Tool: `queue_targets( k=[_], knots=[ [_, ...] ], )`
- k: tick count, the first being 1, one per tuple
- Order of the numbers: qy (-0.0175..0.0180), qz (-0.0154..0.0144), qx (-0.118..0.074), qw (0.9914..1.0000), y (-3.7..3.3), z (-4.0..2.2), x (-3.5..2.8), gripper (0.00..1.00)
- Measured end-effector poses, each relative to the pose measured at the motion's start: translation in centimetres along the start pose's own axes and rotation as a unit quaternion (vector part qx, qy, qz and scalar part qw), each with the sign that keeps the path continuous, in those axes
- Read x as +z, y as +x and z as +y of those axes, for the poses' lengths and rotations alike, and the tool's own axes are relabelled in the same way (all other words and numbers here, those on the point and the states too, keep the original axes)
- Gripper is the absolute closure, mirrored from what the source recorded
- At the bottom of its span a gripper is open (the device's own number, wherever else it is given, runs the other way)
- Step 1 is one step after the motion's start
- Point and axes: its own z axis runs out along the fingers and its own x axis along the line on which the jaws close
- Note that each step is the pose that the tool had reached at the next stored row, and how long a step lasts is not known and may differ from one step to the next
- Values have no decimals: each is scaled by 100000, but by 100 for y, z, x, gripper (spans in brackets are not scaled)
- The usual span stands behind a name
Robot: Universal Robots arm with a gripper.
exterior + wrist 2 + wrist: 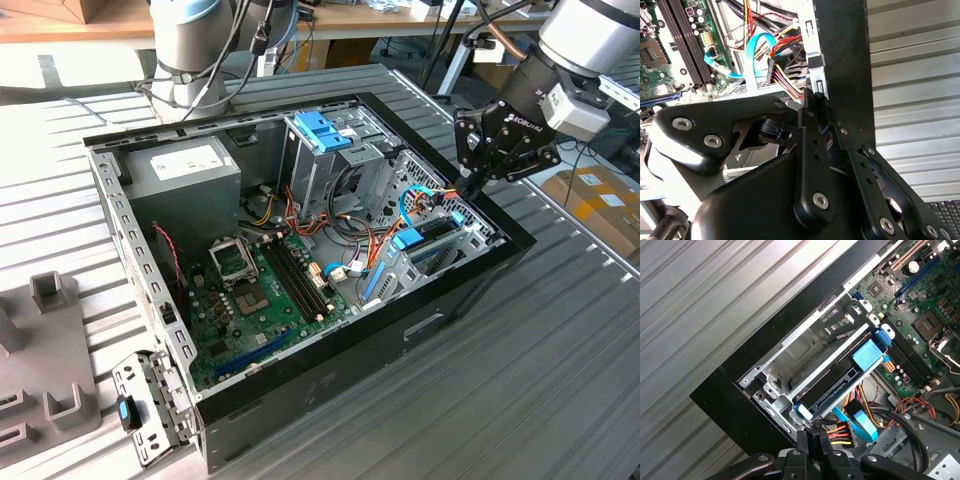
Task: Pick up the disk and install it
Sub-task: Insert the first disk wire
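Black linkage-fingered gripper (468, 186) is seen poised over the corner of the open black computer case (400, 330) at the exterior view's right, its fingertips (811, 439) partly closed with something most likely caught between them. In the first wrist view, those tips are placed just beside a bundle of red, yellow and black power wires (840, 431) and a flat light-blue data cable (855, 418). The disk (835, 382), a flat drive with blue plastic side rails, is found already seated edge-on in the silver metal drive cage (805, 347) against the case wall, its blue tab (869, 354) showing on top. In the exterior view the same blue tab (408, 240) is spotted inside the cage, below the gripper. A green motherboard (255, 295) is laid across the case floor, and a grey power supply box (185, 175) is mounted at the far corner.
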Motion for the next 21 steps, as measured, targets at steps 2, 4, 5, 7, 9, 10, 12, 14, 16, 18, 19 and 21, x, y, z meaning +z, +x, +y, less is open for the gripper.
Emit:
queue_targets(
  k=[2,4,5,7,9,10,12,14,16,18,19,21],
  knots=[
    [-1,1,4,100000,-32,29,2,80],
    [-4,5,-1,100000,-47,44,3,80],
    [-4,7,2,100000,-56,51,3,80],
    [-2,4,25,100000,-67,63,4,80],
    [3,2,66,100000,-78,73,5,80],
    [4,3,91,100000,-82,76,6,80],
    [11,4,176,100000,-93,86,6,80],
    [15,5,233,100000,-101,93,7,80],
    [18,5,264,100000,-107,98,7,80],
    [17,7,296,100000,-113,104,7,80],
    [19,4,313,100000,-117,107,8,80],
    [25,9,363,99999,-130,119,9,80]
  ],
)
